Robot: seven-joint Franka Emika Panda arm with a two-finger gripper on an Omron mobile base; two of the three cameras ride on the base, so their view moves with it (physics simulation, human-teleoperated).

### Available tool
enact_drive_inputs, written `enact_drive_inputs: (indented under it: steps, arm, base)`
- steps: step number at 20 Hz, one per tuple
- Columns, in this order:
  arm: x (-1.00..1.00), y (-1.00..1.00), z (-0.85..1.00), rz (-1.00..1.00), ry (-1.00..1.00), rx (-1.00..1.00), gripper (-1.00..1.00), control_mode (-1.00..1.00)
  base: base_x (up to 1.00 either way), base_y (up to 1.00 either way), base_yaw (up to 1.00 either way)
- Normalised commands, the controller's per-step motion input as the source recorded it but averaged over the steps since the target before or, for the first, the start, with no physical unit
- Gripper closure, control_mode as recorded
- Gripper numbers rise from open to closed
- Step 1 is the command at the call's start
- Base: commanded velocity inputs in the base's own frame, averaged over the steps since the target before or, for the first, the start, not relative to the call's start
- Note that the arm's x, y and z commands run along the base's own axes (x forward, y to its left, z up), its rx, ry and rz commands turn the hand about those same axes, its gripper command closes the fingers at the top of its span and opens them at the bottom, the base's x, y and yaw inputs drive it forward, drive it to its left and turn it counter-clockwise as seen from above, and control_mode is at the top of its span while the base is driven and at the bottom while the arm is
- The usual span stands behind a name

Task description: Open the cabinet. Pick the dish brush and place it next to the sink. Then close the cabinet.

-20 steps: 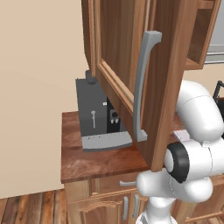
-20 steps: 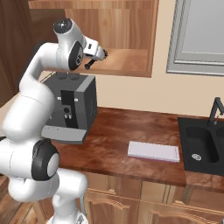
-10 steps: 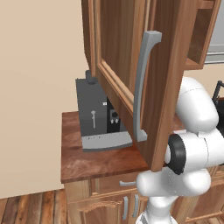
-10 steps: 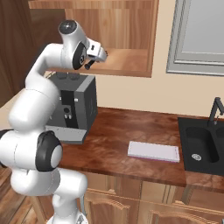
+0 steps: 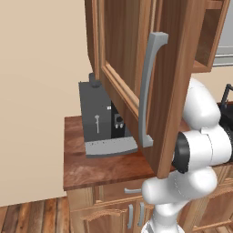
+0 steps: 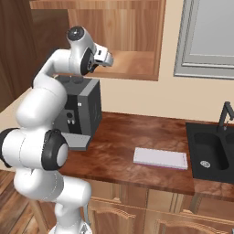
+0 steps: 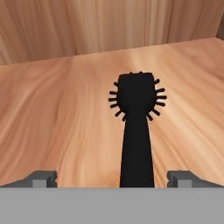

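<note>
Two wide-open fingertips of the gripper (image 7: 112, 178) straddle the black dish brush (image 7: 136, 131), head at twelve o'clock, ready to grasp its handle.

In the hand view the dish brush (image 7: 136, 131) lies on the cabinet shelf (image 7: 61, 118), its handle end cut off at the bottom, and the fingertips (image 7: 43, 178) do not touch it. In the left base view the open cabinet door (image 5: 136, 77) covers the shelf's inside and part of the coffee machine (image 5: 98, 120), and its top runs off the frame. In the right base view the sink (image 6: 212, 153) is cut by the right edge, the faucet (image 6: 225, 116) too.
</note>
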Motion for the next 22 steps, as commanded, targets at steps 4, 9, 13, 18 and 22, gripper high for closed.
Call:
enact_drive_inputs:
  steps: [4, 9, 13, 18, 22]
  arm:
    - [0.31, -0.01, -0.04, 0.00, 0.00, 0.00, -1.00, -1.00]
    - [0.12, -0.09, -0.03, 0.00, 0.00, 0.00, -1.00, -1.00]
    - [0.00, -0.04, -0.14, 0.00, 0.00, 0.00, -1.00, -1.00]
    - [0.00, 0.00, -0.09, 0.00, 0.00, 0.00, -1.00, -1.00]
    - [0.00, 0.00, -0.02, 0.00, 0.00, 0.00, -1.00, -1.00]
  base:
    - [0.00, 0.00, 0.00]
    - [0.00, 0.00, 0.00]
    - [0.00, 0.00, 0.00]
    - [0.00, 0.00, 0.00]
    - [0.00, 0.00, 0.00]
